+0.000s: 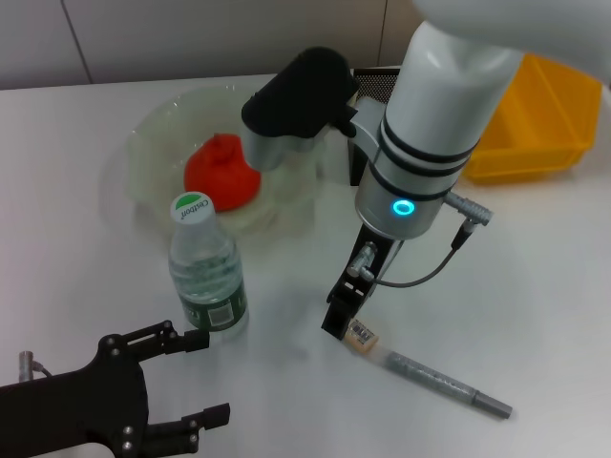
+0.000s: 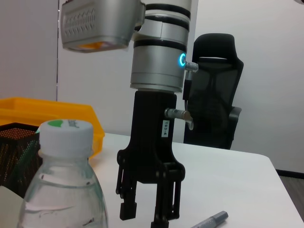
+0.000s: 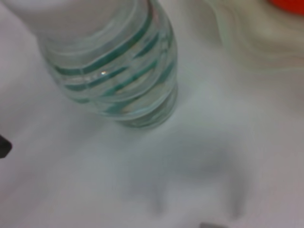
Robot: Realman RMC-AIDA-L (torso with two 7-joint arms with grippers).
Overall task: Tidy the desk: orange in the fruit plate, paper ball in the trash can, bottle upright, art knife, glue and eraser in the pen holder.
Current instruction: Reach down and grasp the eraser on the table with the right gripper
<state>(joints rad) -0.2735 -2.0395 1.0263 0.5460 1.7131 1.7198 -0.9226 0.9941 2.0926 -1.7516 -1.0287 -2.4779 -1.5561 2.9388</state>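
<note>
The clear water bottle (image 1: pixel 206 272) with a white cap stands upright on the white desk; it also shows in the left wrist view (image 2: pixel 61 185) and the right wrist view (image 3: pixel 114 71). The orange (image 1: pixel 221 172) lies in the clear fruit plate (image 1: pixel 153 134). A grey pen-shaped art knife (image 1: pixel 441 383) lies flat, with a small beige labelled piece (image 1: pixel 363 335) at its far left end. My right gripper (image 1: pixel 341 320) (image 2: pixel 147 211) hangs open and empty, pointing down just left of that piece. My left gripper (image 1: pixel 204 378) is open at the front left, its upper finger beside the bottle's base. No paper ball is in view.
A black mesh pen holder (image 1: pixel 377 82) stands at the back behind my right arm, also in the left wrist view (image 2: pixel 16 147). A yellow bin (image 1: pixel 535 129) sits at the back right. An office chair (image 2: pixel 213 95) stands beyond the desk.
</note>
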